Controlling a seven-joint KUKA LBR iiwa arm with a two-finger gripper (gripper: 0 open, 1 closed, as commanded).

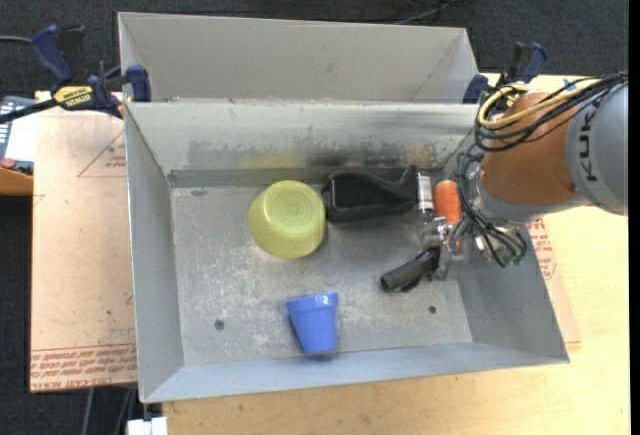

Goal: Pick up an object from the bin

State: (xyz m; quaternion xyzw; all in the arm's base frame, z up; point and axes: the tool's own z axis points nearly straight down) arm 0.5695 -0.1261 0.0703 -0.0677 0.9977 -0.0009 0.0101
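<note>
Camera view: arm (522, 173) partly covers pincer (418, 270) in bin (152, 233).

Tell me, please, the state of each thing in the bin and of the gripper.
yellow bowl: upside down, base up.
blue cup: seems to lie on its side, mouth toward the back wall.
black object: lying by the back wall, right of the bowl.
gripper: low at the right, apart from all three things.
</note>
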